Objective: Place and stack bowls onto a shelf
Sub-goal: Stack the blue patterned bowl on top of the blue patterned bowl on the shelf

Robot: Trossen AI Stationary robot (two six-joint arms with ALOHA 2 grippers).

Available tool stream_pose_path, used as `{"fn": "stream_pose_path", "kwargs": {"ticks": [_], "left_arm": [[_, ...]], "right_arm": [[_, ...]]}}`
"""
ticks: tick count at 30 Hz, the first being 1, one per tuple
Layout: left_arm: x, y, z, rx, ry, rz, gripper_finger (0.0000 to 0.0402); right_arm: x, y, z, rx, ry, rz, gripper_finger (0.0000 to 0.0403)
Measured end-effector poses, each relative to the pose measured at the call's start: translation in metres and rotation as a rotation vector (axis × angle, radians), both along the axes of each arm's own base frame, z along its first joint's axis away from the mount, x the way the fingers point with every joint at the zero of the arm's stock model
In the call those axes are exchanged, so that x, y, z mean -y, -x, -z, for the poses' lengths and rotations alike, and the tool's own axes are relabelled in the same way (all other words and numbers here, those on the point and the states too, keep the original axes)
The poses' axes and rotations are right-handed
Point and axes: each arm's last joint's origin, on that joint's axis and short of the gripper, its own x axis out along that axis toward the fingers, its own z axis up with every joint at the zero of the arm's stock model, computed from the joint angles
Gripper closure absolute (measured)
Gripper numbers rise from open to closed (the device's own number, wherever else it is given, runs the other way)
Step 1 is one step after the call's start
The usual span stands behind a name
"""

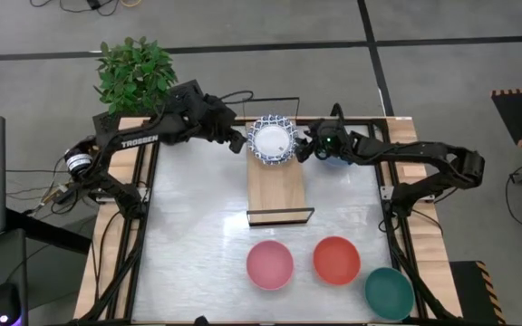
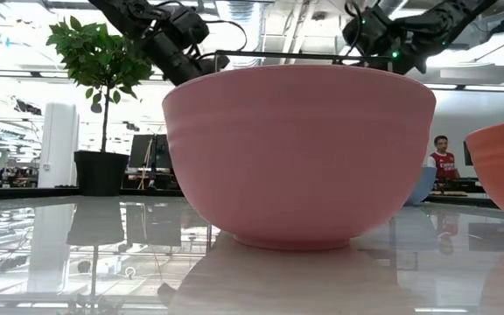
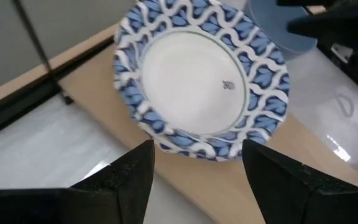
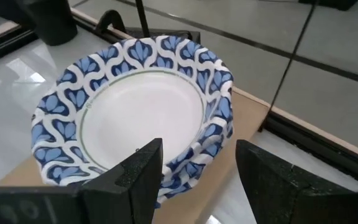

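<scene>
High view, glossy round patterned bowl (image 1: 272,140) on pale wood shelf (image 1: 279,186), both end effectors (image 1: 240,140) (image 1: 307,148) spread apart beside it.

A patterned bowl (image 1: 272,140) sits on the shelf's (image 1: 277,192) far end, between the left claw (image 1: 241,140) and right claw (image 1: 304,149). 3 bowls (image 1: 270,264) line the worktop's (image 1: 198,226) near edge.

The left arm (image 1: 139,140) carries the white word "TROSSEN" along its dark link, readable in the high view. Inside the white bowl with the blue patterned rim (image 3: 191,81) a small dark mark sits on the white floor, too small to read. No other writing can be read.
</scene>
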Motion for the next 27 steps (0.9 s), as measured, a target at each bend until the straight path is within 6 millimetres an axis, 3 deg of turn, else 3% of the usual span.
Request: {"fn": "stream_pose_path", "kwargs": {"ticks": [10,20,27], "left_arm": [[0.013,-0.008,0.0,-0.017,-0.035,0.039,0.0175],[0.012,-0.008,0.0,-0.02,-0.041,0.041,0.0175],[0.012,-0.008,0.0,-0.031,-0.064,0.046,0.0175]], "right_arm": [[0.002,-0.004,0.0,0.032,0.032,-0.007,0.0175],[0.008,-0.022,0.029,-0.031,0.02,-0.057,0.0175],[0.007,-0.021,0.024,-0.007,0.033,-0.059,0.0175]]}}
